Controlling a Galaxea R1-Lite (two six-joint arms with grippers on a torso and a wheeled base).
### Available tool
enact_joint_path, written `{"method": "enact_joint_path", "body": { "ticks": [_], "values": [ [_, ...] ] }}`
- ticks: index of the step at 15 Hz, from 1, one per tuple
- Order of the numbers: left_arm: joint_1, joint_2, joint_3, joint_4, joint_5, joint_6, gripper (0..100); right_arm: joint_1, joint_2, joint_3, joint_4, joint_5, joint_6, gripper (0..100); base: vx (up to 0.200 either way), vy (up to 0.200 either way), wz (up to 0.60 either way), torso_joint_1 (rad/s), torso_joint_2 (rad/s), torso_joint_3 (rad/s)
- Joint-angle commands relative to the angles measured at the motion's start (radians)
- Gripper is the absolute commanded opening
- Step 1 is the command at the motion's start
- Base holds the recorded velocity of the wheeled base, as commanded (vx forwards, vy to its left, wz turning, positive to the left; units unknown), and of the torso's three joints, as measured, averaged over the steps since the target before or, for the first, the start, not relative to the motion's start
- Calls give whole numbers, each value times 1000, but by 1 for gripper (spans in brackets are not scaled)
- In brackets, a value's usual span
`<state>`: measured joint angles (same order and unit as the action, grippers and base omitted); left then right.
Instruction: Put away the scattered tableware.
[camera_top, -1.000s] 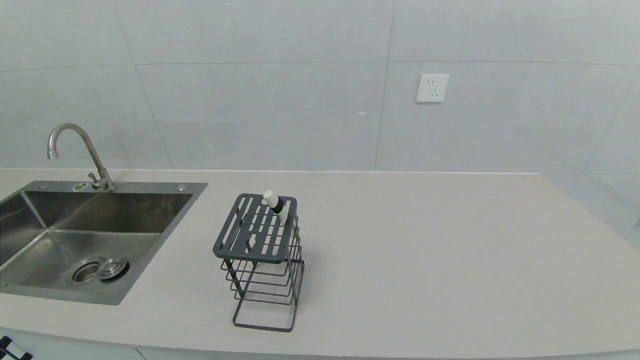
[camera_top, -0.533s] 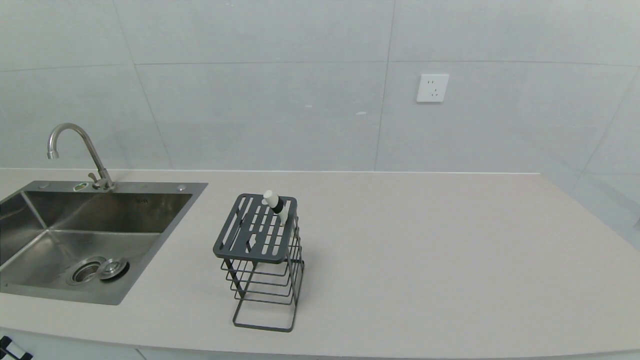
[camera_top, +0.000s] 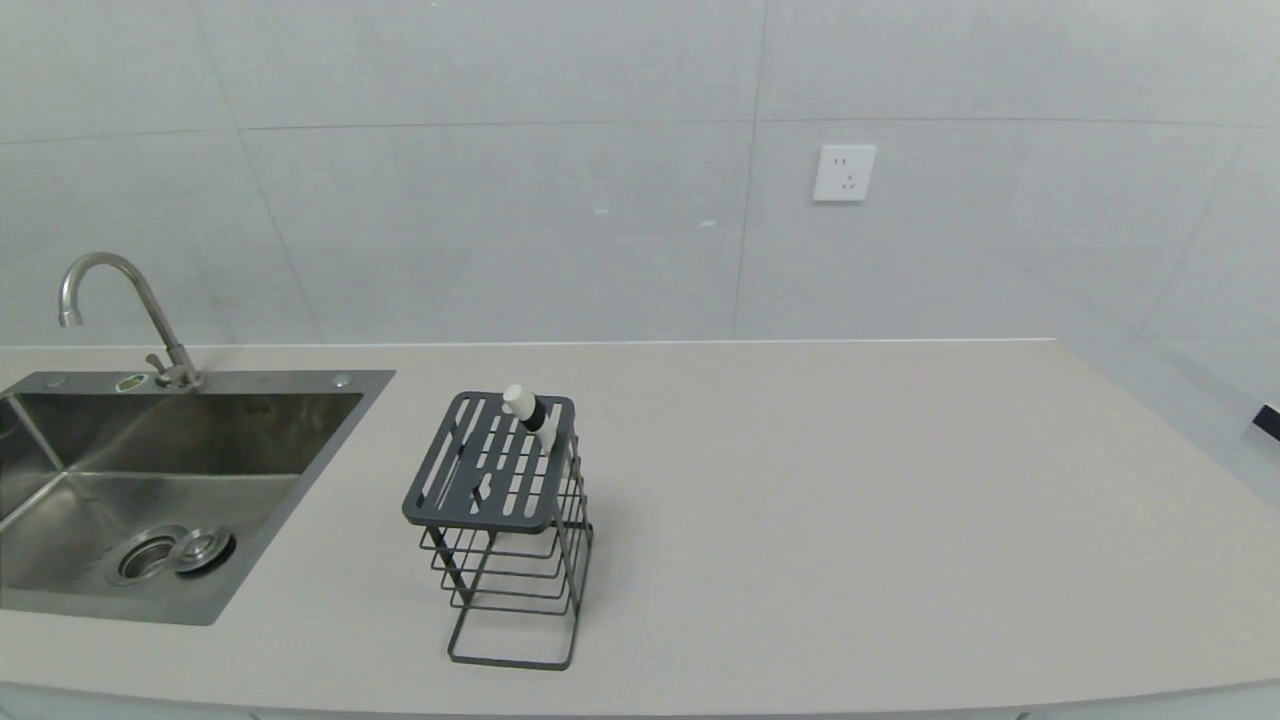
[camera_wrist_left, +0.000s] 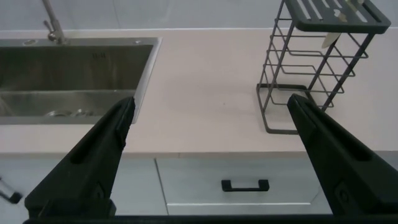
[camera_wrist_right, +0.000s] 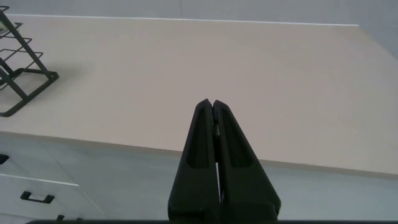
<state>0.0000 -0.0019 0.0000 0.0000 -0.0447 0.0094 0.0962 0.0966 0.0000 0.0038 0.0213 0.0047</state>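
Note:
A dark wire rack (camera_top: 497, 520) with a slotted top stands on the beige counter (camera_top: 850, 500), right of the sink. A white utensil handle with a black band (camera_top: 527, 409) sticks up through a slot at the rack's far right corner. The rack (camera_wrist_left: 323, 62) and the pale blade hanging inside it show in the left wrist view. My left gripper (camera_wrist_left: 208, 115) hangs open in front of the counter's edge, above the drawer front, with nothing between its fingers. My right gripper (camera_wrist_right: 213, 109) is shut and holds nothing, off the counter's front edge to the right of the rack (camera_wrist_right: 18, 68).
A steel sink (camera_top: 150, 480) with a curved tap (camera_top: 120, 300) and a drain plug (camera_top: 195, 548) is set in the counter's left. A white wall socket (camera_top: 843, 172) is on the tiled wall. A drawer with a black handle (camera_wrist_left: 245, 185) lies below the counter.
The whole head view has shifted a little left and down, so the camera moved. The rack and utensil keep their place on the counter.

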Motion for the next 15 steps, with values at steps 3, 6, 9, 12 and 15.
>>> {"method": "enact_joint_path", "body": {
  "ticks": [3, 6, 9, 12, 15],
  "values": [
    [0, 2, 0, 0, 0, 0, 100, 0, 2, 0, -1, 0, 0, 0, 0, 0, 0, 0, 0, 0],
    [0, 2, 0, 0, 0, 0, 100, 0, 2, 0, -1, 0, 0, 0, 0, 0, 0, 0, 0, 0],
    [0, 2, 0, 0, 0, -3, 100, 0, 2, 0, -1, 0, 0, 0, 0, 0, 0, 0, 0, 0],
    [0, 2, 0, 0, 0, -2, 100, -75, -14, -2, 1, 0, -2, 0, 0, 0, 0, 0, 0, 0],
    [0, 2, 0, 0, 0, -3, 100, -98, -81, -2, 1, 0, 1, 0, 0, 0, 0, 0, 0, 0]
  ]
}}
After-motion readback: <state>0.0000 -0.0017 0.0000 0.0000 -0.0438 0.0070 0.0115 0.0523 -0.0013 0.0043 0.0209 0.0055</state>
